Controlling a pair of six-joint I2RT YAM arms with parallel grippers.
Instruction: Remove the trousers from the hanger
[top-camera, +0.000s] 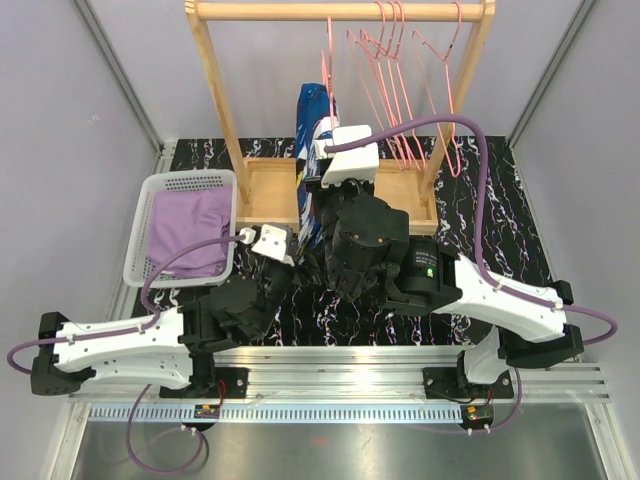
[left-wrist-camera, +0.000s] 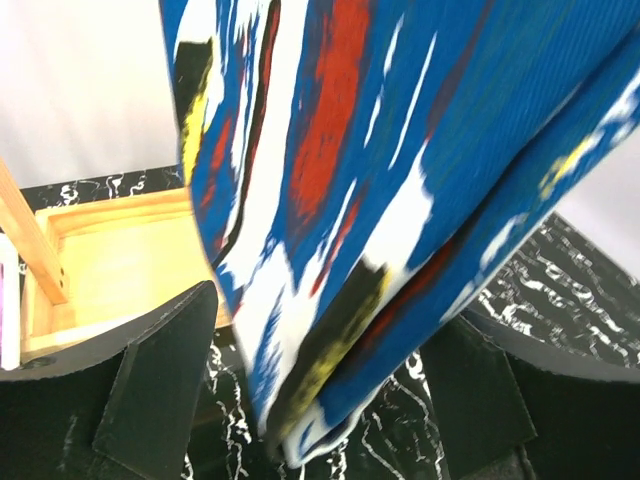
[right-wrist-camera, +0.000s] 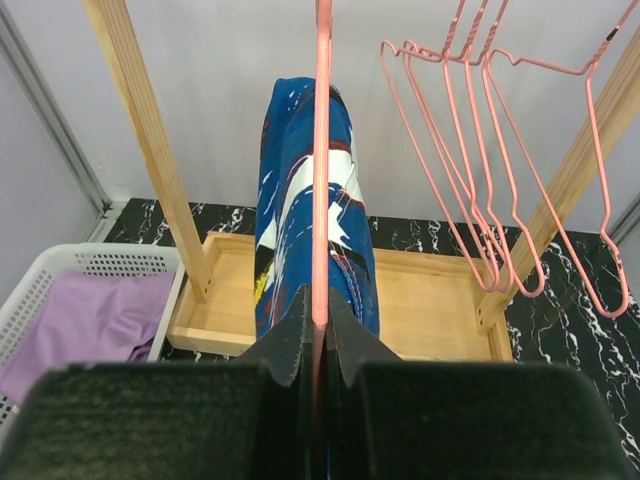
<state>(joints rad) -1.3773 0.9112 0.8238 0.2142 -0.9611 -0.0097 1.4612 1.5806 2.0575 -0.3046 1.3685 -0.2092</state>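
The dark blue trousers (top-camera: 312, 120) with white, red and yellow splashes hang over a pink hanger (right-wrist-camera: 322, 150) on the wooden rack (top-camera: 340, 11). My right gripper (right-wrist-camera: 320, 320) is shut on that hanger's wire, just in front of the trousers (right-wrist-camera: 290, 200). Lower down, my left gripper (left-wrist-camera: 325, 330) stands open. Its fingers (left-wrist-camera: 160, 380) lie on either side of the hanging lower end of the trousers (left-wrist-camera: 400, 150), with gaps on both sides. A lilac pair of trousers (top-camera: 185, 232) lies in the white basket (top-camera: 190, 180) at the left.
Several bare pink hangers (top-camera: 400, 90) hang on the rail to the right of the held one. The rack stands on a wooden tray base (top-camera: 265, 190) on the black marbled mat (top-camera: 500, 230). Grey walls close in the back and both sides.
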